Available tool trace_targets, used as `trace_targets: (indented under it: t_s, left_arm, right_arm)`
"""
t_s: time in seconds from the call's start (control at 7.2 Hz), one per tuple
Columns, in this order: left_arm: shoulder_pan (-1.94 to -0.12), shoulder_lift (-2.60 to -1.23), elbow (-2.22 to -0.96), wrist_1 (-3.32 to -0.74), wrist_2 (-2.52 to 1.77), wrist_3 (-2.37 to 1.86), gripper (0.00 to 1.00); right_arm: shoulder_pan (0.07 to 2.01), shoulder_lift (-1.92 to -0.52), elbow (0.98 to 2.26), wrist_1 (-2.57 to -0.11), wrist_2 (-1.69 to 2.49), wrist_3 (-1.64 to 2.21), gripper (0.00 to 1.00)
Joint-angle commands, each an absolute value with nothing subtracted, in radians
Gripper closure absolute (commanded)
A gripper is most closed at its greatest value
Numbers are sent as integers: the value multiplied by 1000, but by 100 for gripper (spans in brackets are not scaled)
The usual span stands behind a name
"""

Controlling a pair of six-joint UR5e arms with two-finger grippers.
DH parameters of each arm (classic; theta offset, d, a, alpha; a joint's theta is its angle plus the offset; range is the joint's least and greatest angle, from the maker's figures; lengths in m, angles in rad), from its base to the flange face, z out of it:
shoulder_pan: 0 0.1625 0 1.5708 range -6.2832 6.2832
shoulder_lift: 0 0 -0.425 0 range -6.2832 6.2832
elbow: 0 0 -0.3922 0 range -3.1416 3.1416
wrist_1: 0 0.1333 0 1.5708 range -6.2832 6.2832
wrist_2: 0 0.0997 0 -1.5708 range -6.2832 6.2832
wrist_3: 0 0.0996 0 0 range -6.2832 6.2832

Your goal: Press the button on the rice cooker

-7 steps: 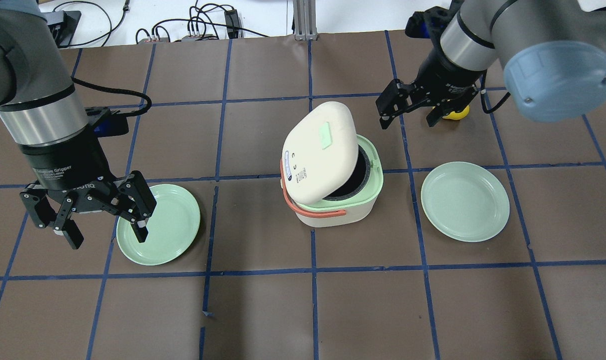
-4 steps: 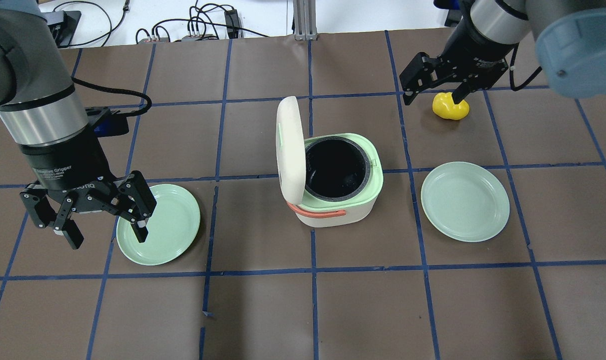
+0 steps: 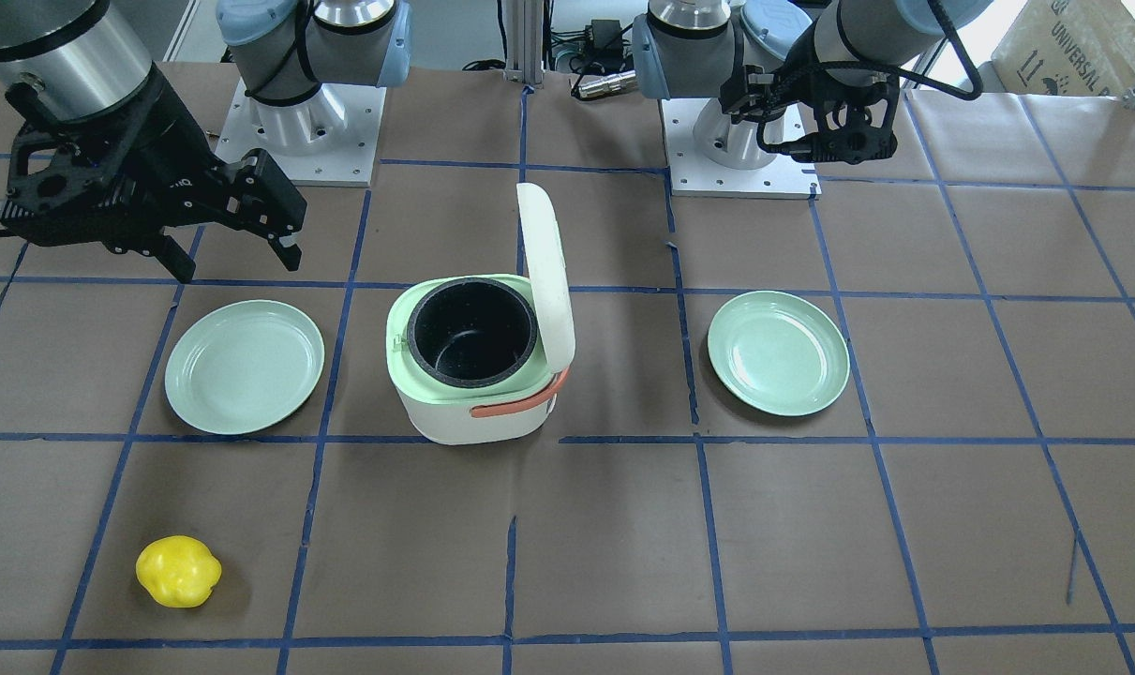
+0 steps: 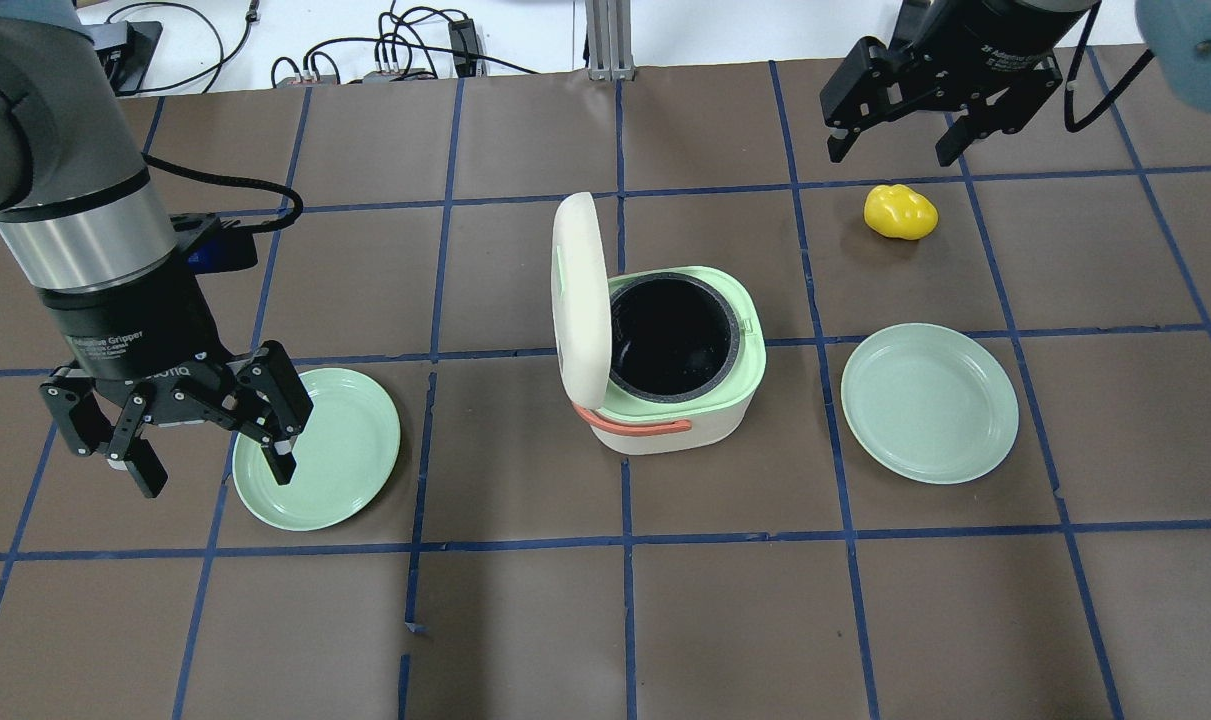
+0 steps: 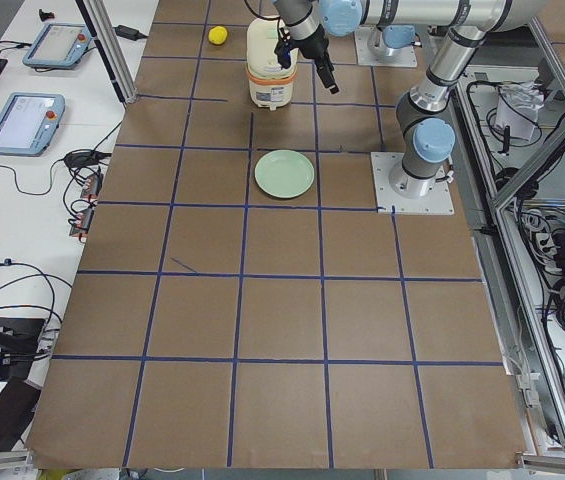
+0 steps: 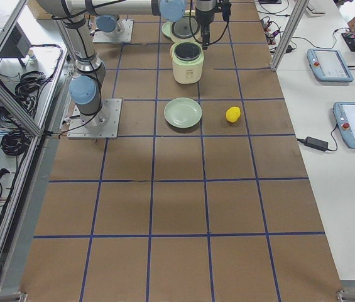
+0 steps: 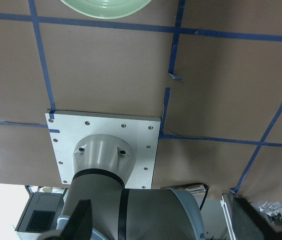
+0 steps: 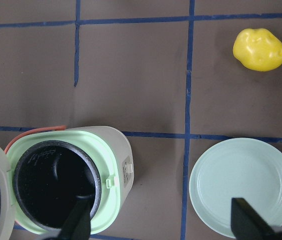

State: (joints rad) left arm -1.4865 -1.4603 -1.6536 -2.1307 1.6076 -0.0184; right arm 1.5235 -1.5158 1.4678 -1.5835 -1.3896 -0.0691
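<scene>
bright, even overhead light; soft short shadows, sharp focus, slight glare on plates.

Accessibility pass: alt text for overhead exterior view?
Cream rice cooker mid-table, lid standing open, inner pot exposed. Pale green left plate and right plate flank it; a yellow object lies beyond the right plate. Open left gripper over the left plate's edge; open right gripper beyond the yellow object.

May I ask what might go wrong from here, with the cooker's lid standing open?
The lid stands upright on the rice cooker; a passing arm might knock it shut. The left gripper and right gripper, both open, hang clear of it, so a sideways push could slide the unheld cooker.
</scene>
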Motion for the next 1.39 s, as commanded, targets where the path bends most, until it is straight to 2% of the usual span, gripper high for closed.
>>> trace_targets:
  t_s: [0.0, 1.25]
  left_arm:
    - [-1486, -1460, -1654, -2131, 1608, -18, 0]
    - [-1486, -1460, -1654, -2132, 1608, -18, 0]
  right_arm:
    - [1555, -1513, 1465, -1589, -1390, -60, 0]
    - [1569, -1511, 1500, -1595, -1557, -60, 1]
